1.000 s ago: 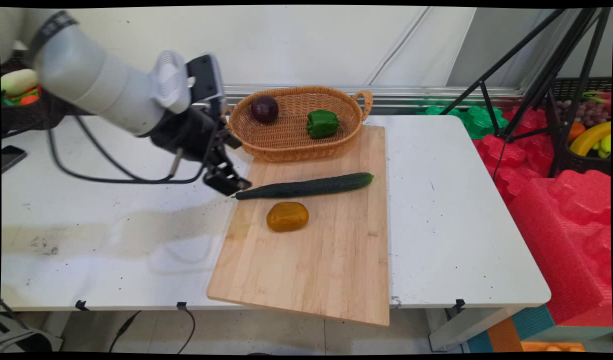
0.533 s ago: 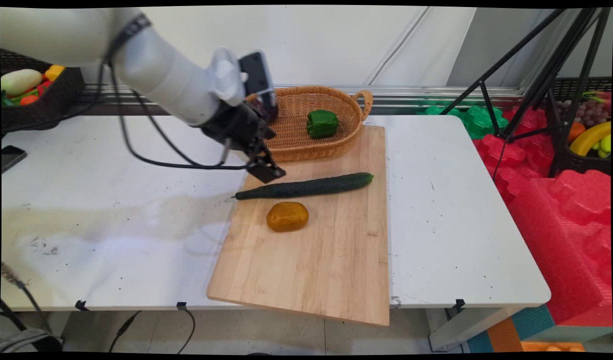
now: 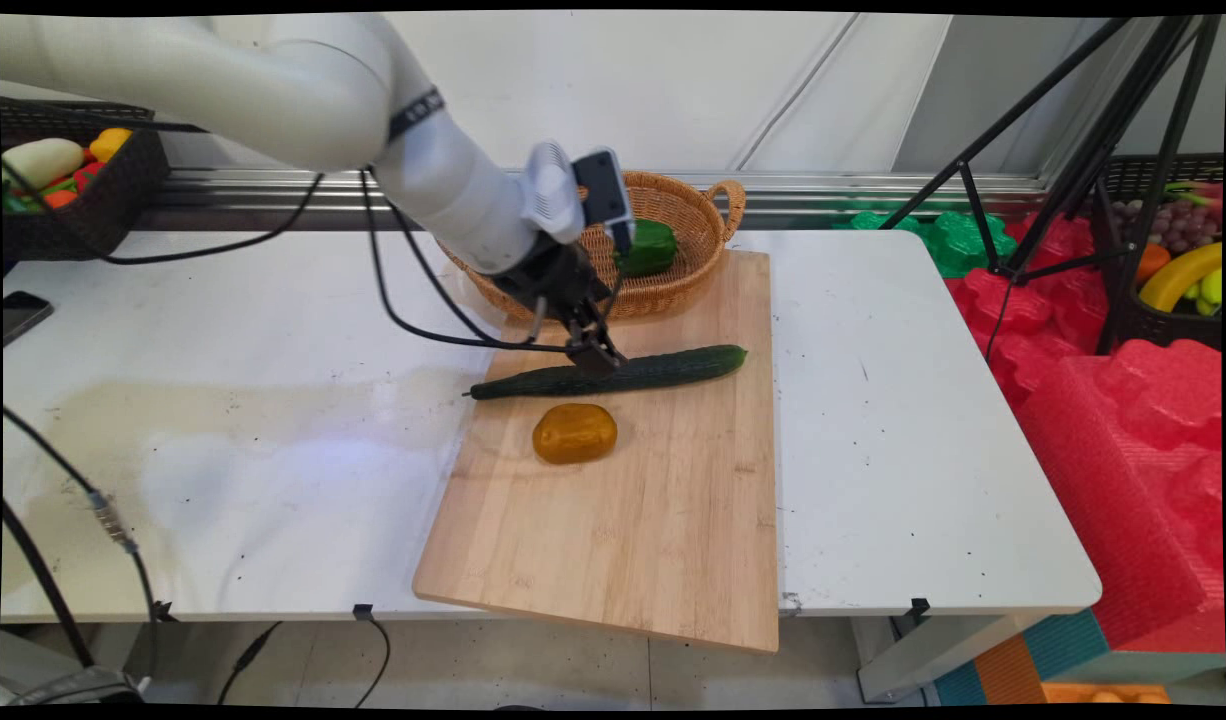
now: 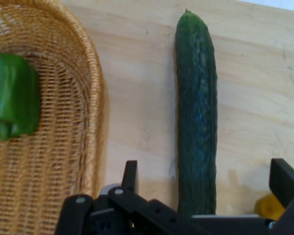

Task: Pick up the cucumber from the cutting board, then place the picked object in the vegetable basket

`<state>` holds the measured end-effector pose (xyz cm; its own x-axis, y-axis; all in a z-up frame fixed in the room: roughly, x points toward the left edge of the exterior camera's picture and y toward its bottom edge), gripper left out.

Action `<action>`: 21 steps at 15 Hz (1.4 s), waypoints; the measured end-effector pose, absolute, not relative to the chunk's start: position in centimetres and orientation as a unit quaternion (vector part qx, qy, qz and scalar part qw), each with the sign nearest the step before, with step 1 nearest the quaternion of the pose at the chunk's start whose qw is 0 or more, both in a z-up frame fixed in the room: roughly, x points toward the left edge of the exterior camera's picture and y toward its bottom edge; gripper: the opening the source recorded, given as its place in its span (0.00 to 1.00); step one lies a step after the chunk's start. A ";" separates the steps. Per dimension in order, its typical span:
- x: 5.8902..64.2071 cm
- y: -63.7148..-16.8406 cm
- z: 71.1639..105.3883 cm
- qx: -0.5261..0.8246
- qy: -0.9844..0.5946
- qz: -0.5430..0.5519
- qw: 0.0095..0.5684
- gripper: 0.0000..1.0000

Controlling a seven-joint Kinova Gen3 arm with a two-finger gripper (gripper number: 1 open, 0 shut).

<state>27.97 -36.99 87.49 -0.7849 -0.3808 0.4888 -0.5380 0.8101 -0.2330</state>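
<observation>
- Main view: gripper [image 3: 595, 358] has swung right from the board's left edge and come down over the cucumber's [image 3: 613, 373] middle; cucumber, potato and basket have not shifted.
- Main view: cucumber lies directly under the fingertips on the cutting board [image 3: 623, 520]; brown potato [image 3: 574, 433] sits just below the jaws, near the cucumber but apart from it.
- Main view: wicker basket [image 3: 673, 285] is just behind the jaws, green pepper [image 3: 648, 247] inside it, partly hidden by the wrist.
- Hand view: jaws spread wide, nothing gripped; cucumber [image 4: 196, 117] runs lengthwise between the two fingers [image 4: 130, 176].
- Hand view: basket [image 4: 63, 147] with pepper [image 4: 12, 95] left of the jaws; potato's edge [image 4: 267, 205] beside the right finger.
</observation>
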 end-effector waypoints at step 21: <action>24.5 -42.2 80.2 0.230 -0.942 0.141 0.199 0.00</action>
